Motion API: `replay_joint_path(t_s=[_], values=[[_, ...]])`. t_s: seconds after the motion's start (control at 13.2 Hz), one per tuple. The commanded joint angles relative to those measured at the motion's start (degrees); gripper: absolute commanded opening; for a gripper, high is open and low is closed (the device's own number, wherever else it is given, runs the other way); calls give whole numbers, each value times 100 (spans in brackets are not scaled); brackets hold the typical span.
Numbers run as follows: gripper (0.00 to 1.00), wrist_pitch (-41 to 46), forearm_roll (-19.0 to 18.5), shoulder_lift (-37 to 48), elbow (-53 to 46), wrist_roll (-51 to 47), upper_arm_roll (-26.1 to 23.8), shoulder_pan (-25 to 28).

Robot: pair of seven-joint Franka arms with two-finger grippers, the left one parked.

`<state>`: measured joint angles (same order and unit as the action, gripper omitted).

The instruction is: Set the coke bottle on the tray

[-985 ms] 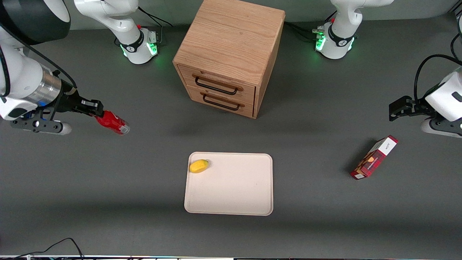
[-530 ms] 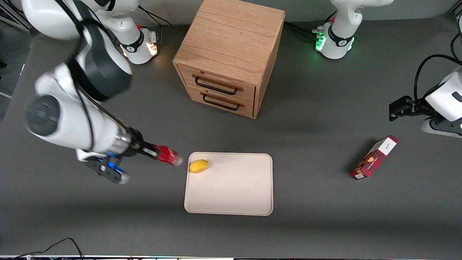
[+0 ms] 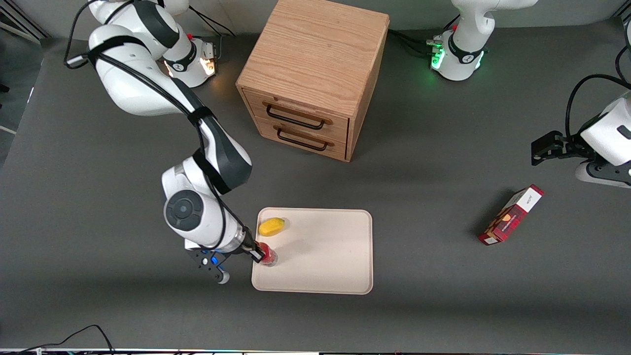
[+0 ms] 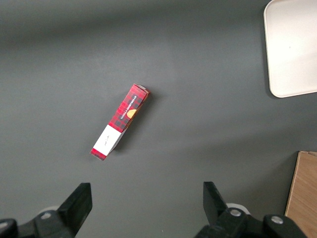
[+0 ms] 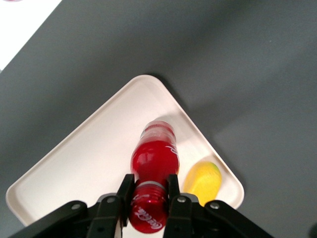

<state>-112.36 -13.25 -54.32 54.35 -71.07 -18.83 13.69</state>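
A small red coke bottle with a red cap and a greyish clear base [image 3: 267, 256] [image 5: 154, 157] is being held by its neck, just under the cap, with its base pointing down over the large flat cream-white rectangular tray with rounded corners and a low rim [image 3: 325, 261] [image 5: 89, 158]. Whether the base is touching the tray cannot be told. The bottle is sitting just inside the tray's edge at the working arm's end, nearer the front camera than the small yellow fruit [image 3: 271, 227] [image 5: 201, 181] lying in the tray's corner.

The black two-finger pincer [image 3: 258, 253] [image 5: 148, 191] is gripping the bottle — its fingers are closed snugly against both sides of the neck.

The tray is lying on the dark grey desk [image 3: 123, 296]. A light wooden two-drawer cabinet with black handles [image 3: 312, 74] is standing farther from the front camera than the tray. A red-and-white tartan carton [image 3: 511, 215] [image 4: 120, 121] is lying flat toward the parked arm's end of the desk, well apart from the tray.
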Motion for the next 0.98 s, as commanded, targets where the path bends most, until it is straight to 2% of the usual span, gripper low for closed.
replay_joint_path(t_s=[0.0,0.08,0.23,0.61,0.68,0.76,0.91], values=[[34,65,-275,-131,-329,-249,-94,37],[98,117,-310,-105,-329,-171,-103,20],[100,711,-319,236,-337,214,-382,-120],[100,3109,-231,2255,-250,2365,-657,-648],[100,3654,-135,2642,-67,2796,-666,-848],[100,3912,214,3003,179,3140,-666,-1094],[100,4046,655,3933,1160,3983,-421,-1526]])
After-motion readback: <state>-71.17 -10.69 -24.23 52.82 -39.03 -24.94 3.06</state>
